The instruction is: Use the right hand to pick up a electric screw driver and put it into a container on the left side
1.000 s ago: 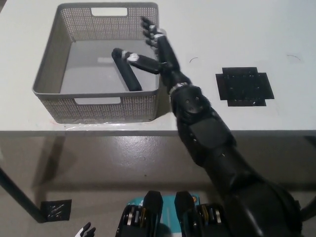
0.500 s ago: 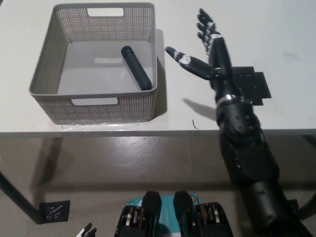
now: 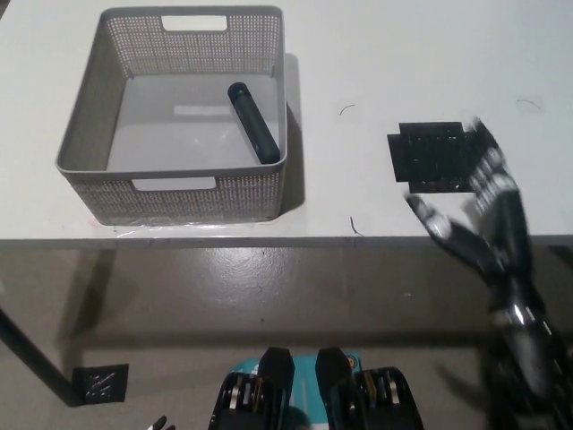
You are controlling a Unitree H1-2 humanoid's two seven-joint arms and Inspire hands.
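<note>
My right hand (image 3: 488,210) is open and holds nothing, at the counter (image 3: 358,63) edge. The screwdriver (image 3: 252,122) lies in the basket (image 3: 170,193), far to the hand's left, pointing away from me. I think the job is done.

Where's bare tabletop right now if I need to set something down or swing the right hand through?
Free: the white table between the grey basket and the black mat, and the strip behind the mat. Inside the basket, the floor left of the electric screwdriver is bare. Crowded: the front right edge, where the open right hand overlaps the mat.
</note>
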